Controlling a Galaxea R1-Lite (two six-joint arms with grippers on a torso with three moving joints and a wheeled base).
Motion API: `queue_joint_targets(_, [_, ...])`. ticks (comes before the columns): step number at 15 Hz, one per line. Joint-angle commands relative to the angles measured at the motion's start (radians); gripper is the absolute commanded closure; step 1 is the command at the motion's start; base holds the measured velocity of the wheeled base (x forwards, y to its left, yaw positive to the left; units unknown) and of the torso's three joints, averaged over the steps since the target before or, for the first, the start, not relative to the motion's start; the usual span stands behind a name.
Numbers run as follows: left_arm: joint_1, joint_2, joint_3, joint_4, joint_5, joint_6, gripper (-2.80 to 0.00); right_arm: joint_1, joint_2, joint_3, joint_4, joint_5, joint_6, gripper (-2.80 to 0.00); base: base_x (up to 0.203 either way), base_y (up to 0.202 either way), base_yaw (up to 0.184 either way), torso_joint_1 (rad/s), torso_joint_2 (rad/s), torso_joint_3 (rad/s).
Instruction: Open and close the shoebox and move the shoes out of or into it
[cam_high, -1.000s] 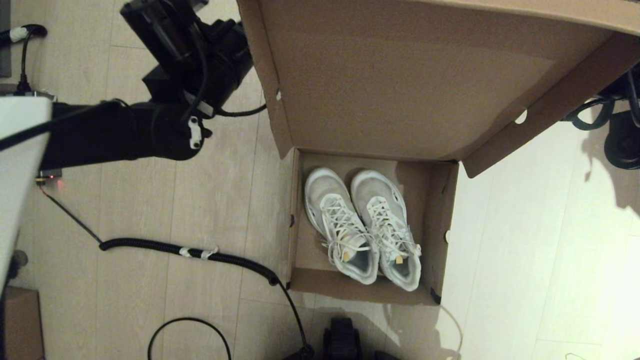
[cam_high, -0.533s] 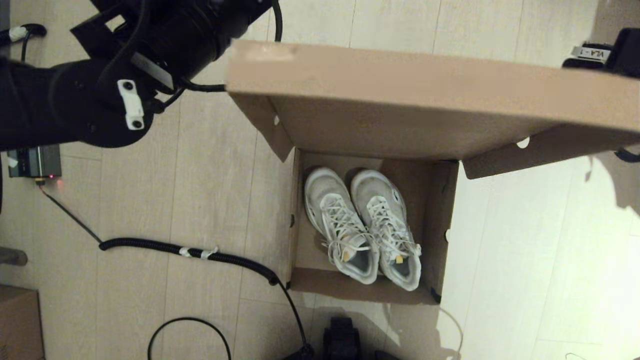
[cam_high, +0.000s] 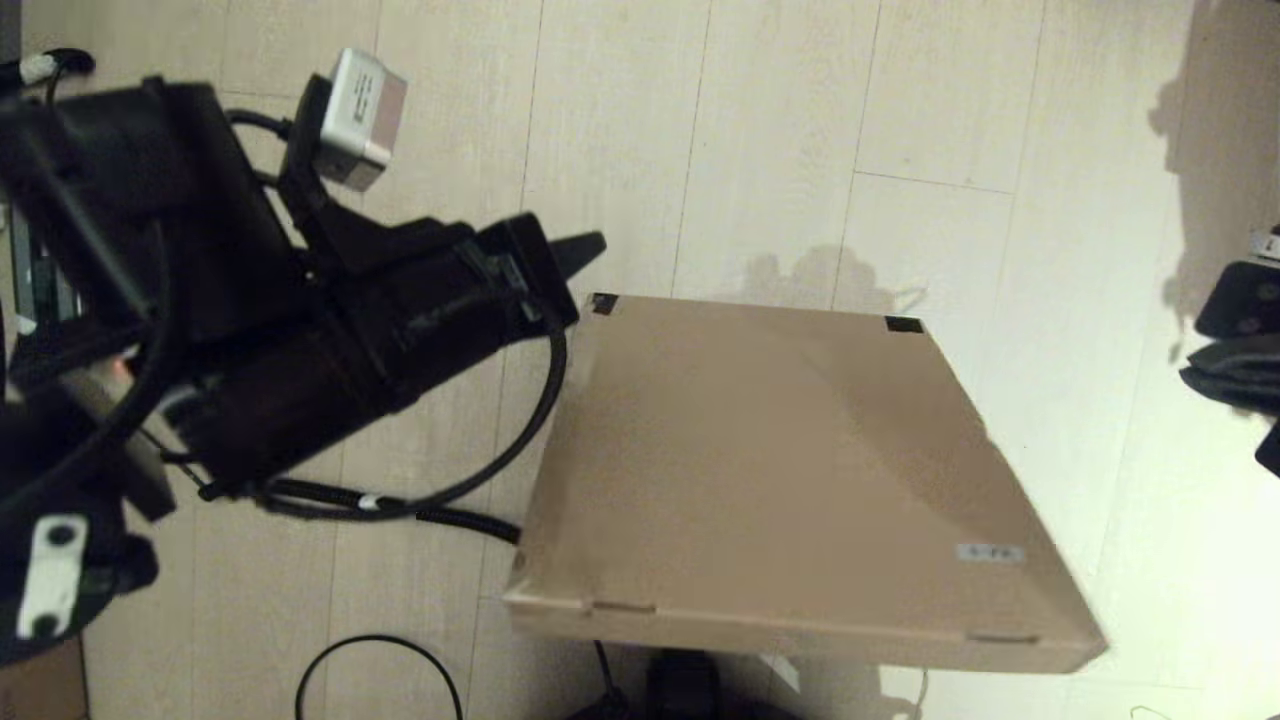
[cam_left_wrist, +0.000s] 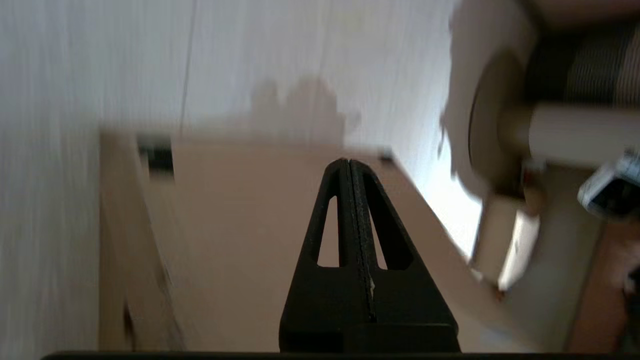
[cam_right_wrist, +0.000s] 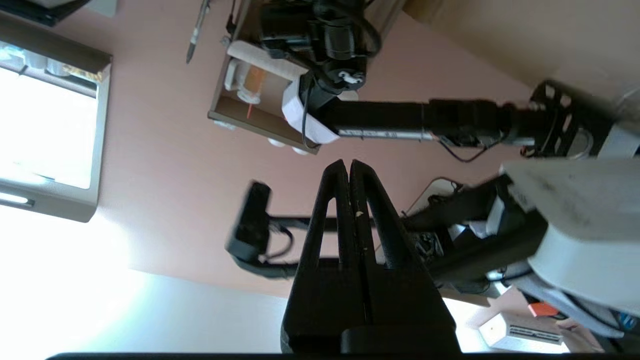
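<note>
- Ahead of the left gripper (cam_left_wrist: 350, 162), whose jaws are pressed together with nothing between them, lies the shoebox (cam_high: 780, 470); its flap lid (cam_left_wrist: 250, 210) is still swinging shut over the box and the fingertip (cam_high: 590, 245) hangs just off the far left corner, apart from the cardboard as far as the head view shows.
- Black tape (cam_high: 602, 303) marks the corner nearest the jaws; a second strip (cam_high: 903, 323) marks the other far corner.
- A small white label (cam_high: 988, 552) sits on the lid, on the side away from the jaws; its writing cannot be read.
- The shoes are hidden under the lid.
- The box stands on a pale plank floor (cam_high: 780, 150).
- Behind the left jaws, a coiled black cable (cam_high: 440, 515) runs along the floor to the box's left side.
- The right gripper (cam_right_wrist: 348, 165), jaws pressed together and holding nothing, points at a pink surface (cam_right_wrist: 165, 165), well apart from the shoebox.
</note>
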Motion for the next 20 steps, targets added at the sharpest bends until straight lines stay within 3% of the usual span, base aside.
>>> queue_joint_targets(1, [-0.020,-0.097,0.169,-0.040,-0.003,0.000,0.00,0.000,-0.090,0.090,-0.009,0.009,-0.002,0.00,0.000,0.000,0.000,0.000,0.00,0.000])
queue_joint_targets(3, [-0.027,-0.165,0.279,-0.076,-0.008,0.008,0.00,0.000,-0.110,0.138,-0.009,0.009,-0.108,0.00,0.000,0.000,0.000,0.000,0.00,0.000])
queue_joint_targets(5, [-0.028,-0.200,0.310,-0.085,0.004,0.013,0.00,-0.008,-0.088,0.141,-0.009,-0.017,-0.225,0.00,0.000,0.000,0.000,0.000,0.00,0.000])
queue_joint_targets(7, [-0.026,-0.244,0.358,-0.084,0.026,0.013,0.00,-0.082,-0.059,0.155,-0.009,-0.045,-0.308,0.00,0.000,0.000,0.000,0.000,0.00,0.000])
queue_joint_targets(9, [-0.022,-0.291,0.418,-0.083,0.049,0.013,0.00,-0.129,-0.008,0.224,-0.009,-0.130,-0.457,0.00,0.000,0.000,0.000,0.000,0.00,0.000])
queue_joint_targets(12, [-0.014,-0.361,0.475,-0.077,0.090,0.017,0.00,-0.133,0.067,0.320,-0.009,-0.271,-0.728,0.00,0.000,0.000,0.000,0.000,0.00,0.000])
queue_joint_targets(15, [0.040,-0.452,0.593,-0.073,0.106,0.071,0.00,-0.092,0.151,0.431,-0.009,-0.363,-1.050,0.00,0.000,0.000,0.000,0.000,0.00,0.000])
queue_joint_targets(17, [0.064,-0.485,0.647,-0.072,0.105,0.098,0.00,-0.011,0.210,0.528,-0.008,-0.443,-1.341,0.00,0.000,0.000,0.000,0.000,0.00,0.000])
queue_joint_targets(20, [0.070,-0.488,0.665,-0.071,0.107,0.116,0.00,0.065,0.211,0.563,0.166,-0.681,-1.829,0.00,0.000,0.000,0.000,0.000,0.00,0.000])
